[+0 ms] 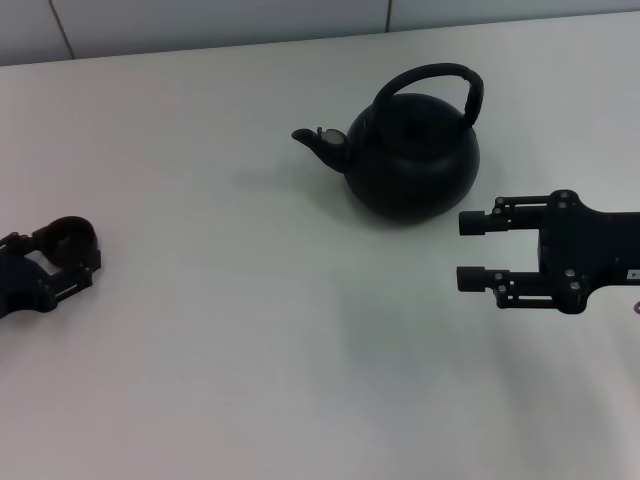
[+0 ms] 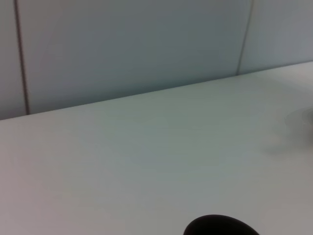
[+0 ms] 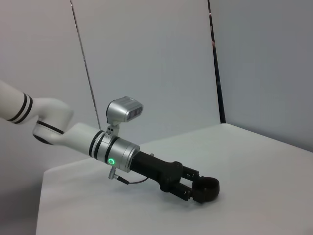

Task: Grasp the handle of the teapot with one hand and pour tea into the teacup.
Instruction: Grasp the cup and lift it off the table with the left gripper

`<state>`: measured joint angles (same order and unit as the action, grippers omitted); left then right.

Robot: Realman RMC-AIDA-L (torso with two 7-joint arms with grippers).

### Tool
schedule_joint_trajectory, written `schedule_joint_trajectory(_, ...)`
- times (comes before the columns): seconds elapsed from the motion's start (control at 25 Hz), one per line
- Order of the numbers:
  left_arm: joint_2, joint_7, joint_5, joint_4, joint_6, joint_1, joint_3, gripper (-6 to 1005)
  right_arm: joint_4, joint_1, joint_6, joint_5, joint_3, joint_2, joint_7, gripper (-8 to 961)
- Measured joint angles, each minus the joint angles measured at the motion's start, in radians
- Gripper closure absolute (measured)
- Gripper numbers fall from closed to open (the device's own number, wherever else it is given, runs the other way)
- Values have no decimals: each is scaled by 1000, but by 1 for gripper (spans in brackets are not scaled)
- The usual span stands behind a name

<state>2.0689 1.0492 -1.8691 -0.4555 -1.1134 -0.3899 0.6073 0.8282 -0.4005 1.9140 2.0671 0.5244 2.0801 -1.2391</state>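
Table (image 1: 250,350): white, smooth, matte; carrying all items.
Teapot (image 1: 415,160): round, matte black, sitting upright at the far centre-right; spout pointing toward the robot's left; arched handle (image 1: 440,78) standing free.
Right tool (image 1: 472,251): held nearly level above the table just beside the teapot's near side, fingers spread wide, gripping nothing.
Left tool (image 1: 68,250): resting low at the table's left edge, closing around the teacup (image 1: 70,235); cup partly hidden.
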Motion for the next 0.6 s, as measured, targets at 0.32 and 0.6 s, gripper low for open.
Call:
schedule_joint_trajectory(0.32, 1, 2, 0, 0, -2, -1, 7, 320, 0, -2, 4, -13, 3, 0, -2, 332)
schedule_joint_trajectory(0.6, 0, 8, 1, -3, -27, -4, 8, 319, -9, -6, -1, -13, 8, 0, -3, 331)
